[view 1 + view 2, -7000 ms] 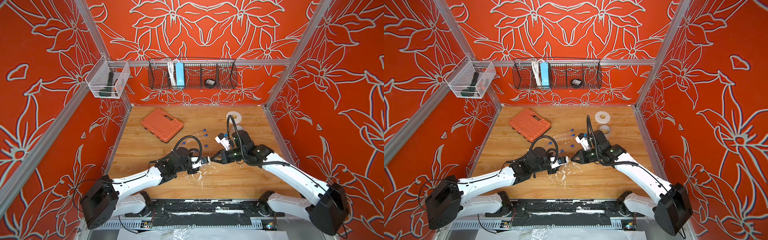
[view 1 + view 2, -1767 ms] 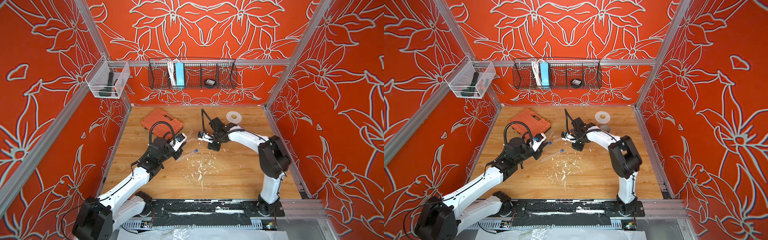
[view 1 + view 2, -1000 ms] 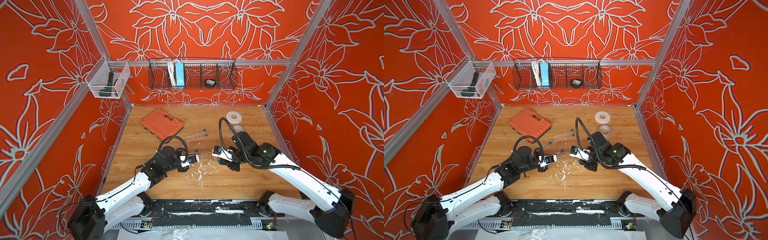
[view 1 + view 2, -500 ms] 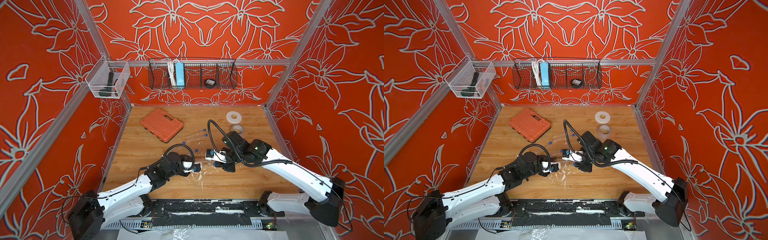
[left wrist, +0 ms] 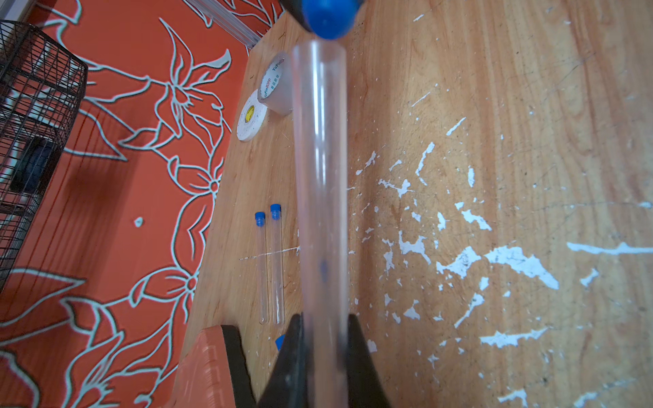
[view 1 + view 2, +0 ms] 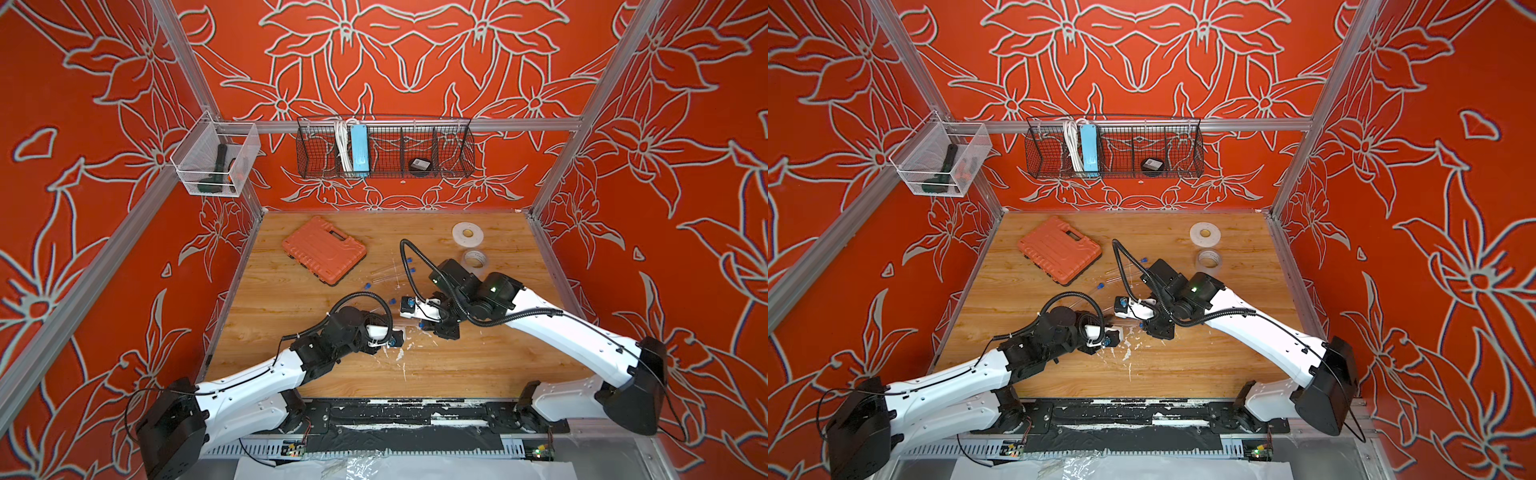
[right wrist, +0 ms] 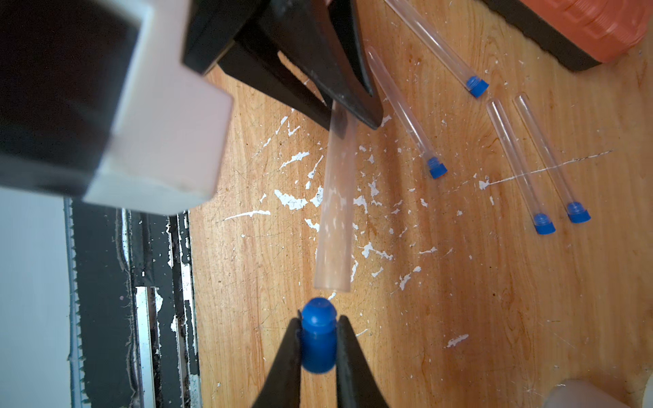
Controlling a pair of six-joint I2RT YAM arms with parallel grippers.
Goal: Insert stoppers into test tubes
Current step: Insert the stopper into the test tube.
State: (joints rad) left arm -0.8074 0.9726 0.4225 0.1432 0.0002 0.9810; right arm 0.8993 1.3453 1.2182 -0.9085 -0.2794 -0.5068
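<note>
Blue plug-shaped stopper, smooth and dome-tipped, is clamped between the right fingers, just short of the open mouth of the slender clear tube. The left fingers pinch that tube far from its mouth, above the scuffed wooden counter. An off-axis push could lever the slick round tube sideways or out of that grip.

Orange floral walls, wooden floor, perhaps paint-flecked.

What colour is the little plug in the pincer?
The stopper is bright blue, clearest in the right wrist view.
</note>
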